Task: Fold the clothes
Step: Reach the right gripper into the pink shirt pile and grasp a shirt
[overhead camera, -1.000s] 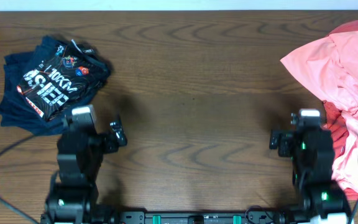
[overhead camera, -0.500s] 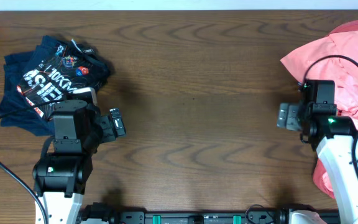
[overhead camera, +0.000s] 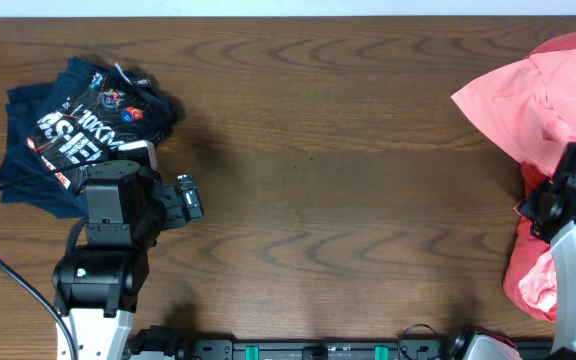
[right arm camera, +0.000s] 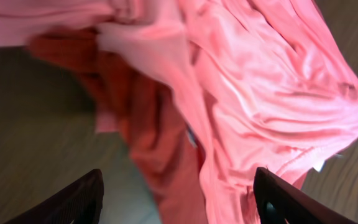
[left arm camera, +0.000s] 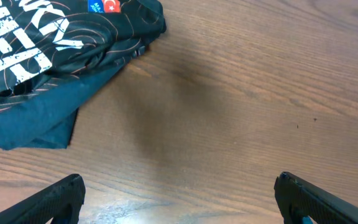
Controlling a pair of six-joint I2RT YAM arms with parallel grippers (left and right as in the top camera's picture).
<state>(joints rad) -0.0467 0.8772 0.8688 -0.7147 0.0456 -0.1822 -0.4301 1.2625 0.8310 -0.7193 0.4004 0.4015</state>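
The light salmon-pink T-shirt lies crumpled at the table's right edge, on top of a darker coral-red shirt. My right gripper hangs over this pile. In the right wrist view its fingers stand wide apart, open, with pink cloth and coral-red cloth below and between them; I see no cloth pinched. My left gripper is open over bare wood, holding nothing.
A navy-black garment with white "10KM" print is bunched at the far left, just beyond the left gripper. The wooden table spreads between the two piles. Pink cloth runs off the right edge of the overhead view.
My right arm has swung right, from over bare wood to over the pink and coral-red pile. The left arm rose slightly early on and has since held still.
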